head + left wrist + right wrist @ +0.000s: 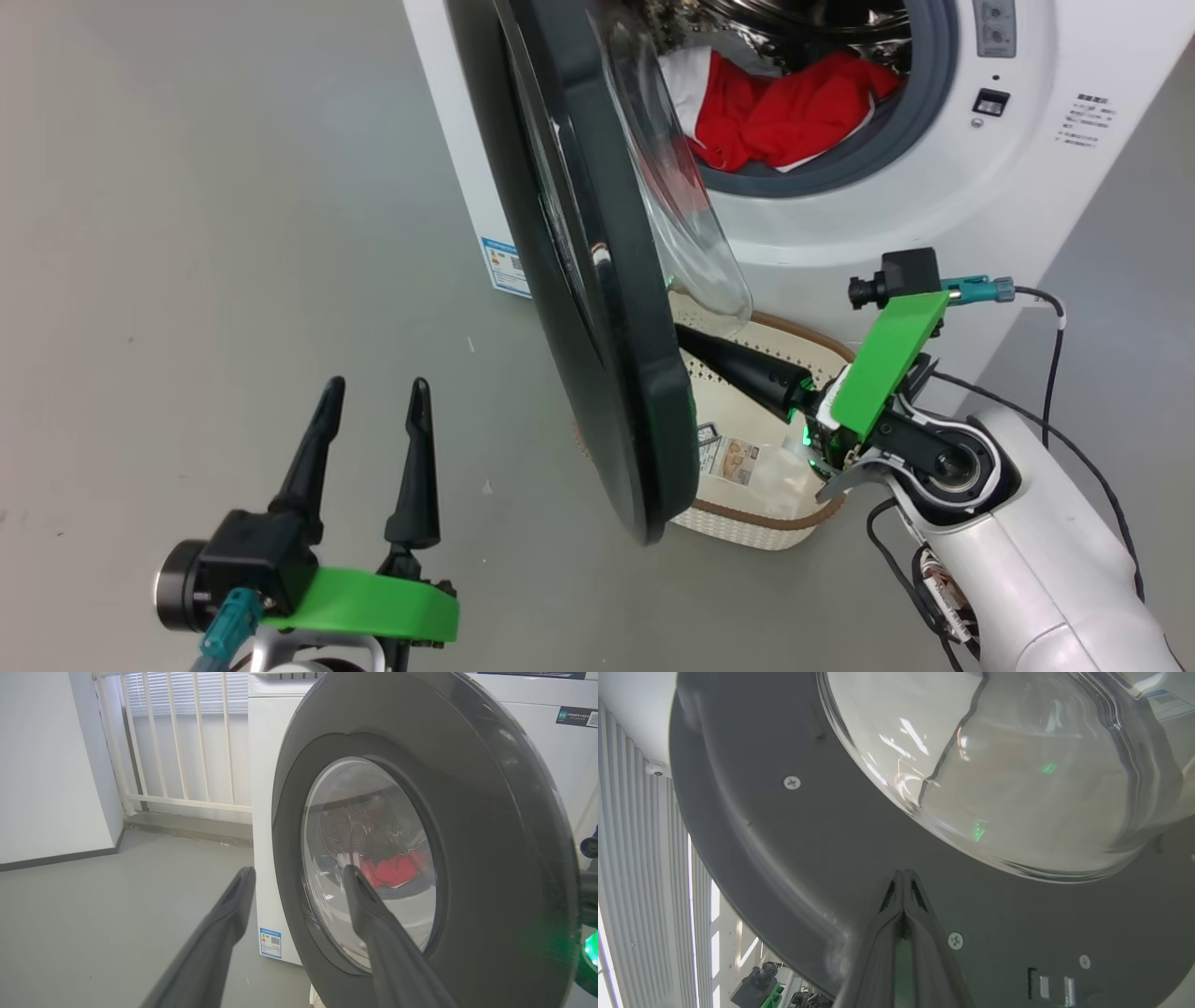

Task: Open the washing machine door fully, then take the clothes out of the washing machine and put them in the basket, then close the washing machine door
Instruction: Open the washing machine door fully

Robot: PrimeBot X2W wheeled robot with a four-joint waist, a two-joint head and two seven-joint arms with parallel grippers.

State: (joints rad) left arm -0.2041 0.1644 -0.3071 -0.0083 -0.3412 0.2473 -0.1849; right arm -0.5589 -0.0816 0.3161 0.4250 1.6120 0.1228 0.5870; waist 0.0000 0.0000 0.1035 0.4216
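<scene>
Stock at the washing machine, every place given from the door:

1. Washing machine door [602, 308]: partly open, swung out from the washing machine [840, 224]. Its black rim is edge-on to your head camera and its glass bowl [686, 215] bulges on the inner side.
2. Clothes [784, 112]: red with white parts, heaped in the drum behind the door's inner side. From your left wrist you also see them through the glass.
3. Basket [756, 530]: on the floor [187, 233] under the door's lower edge, on its inner side. A sticker [733, 459] lies on its bottom.
4. Your left gripper [376, 383]: on the door's outer side and apart from it. Its fingers are spread wide and hold nothing.
5. Your right gripper [903, 872]: on the door's inner side, above the basket. Its fingers are pressed together with nothing between them. The tips are at the dark inner face just beside the bowl, and you cannot tell whether they touch it.
6. Blue label [504, 266]: low on the machine, just past the door's outer face.
</scene>
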